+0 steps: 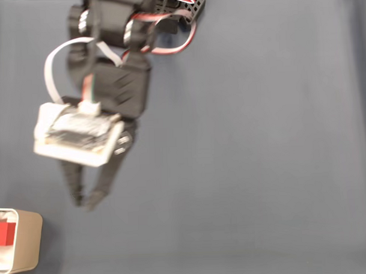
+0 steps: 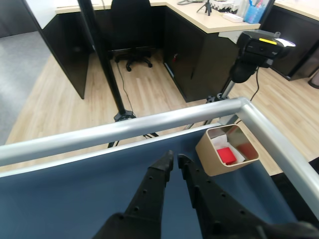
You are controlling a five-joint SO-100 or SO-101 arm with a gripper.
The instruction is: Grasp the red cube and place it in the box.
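The red cube (image 2: 227, 155) lies inside the beige box (image 2: 209, 153), on its white floor; in the fixed view the cube (image 1: 3, 233) shows at the left edge, within the box (image 1: 29, 240), which sits at the lower left corner of the blue-grey tabletop (image 1: 250, 159). The black pincer (image 2: 175, 160) hangs above the tabletop, near the box but apart from it, its two fingers drawn almost together with a narrow slit between the tips, holding nothing. In the fixed view the pincer (image 1: 84, 203) points down-left toward the box.

Black arm (image 1: 118, 85), white camera mount (image 1: 77, 134), red-white cables (image 1: 168, 44)
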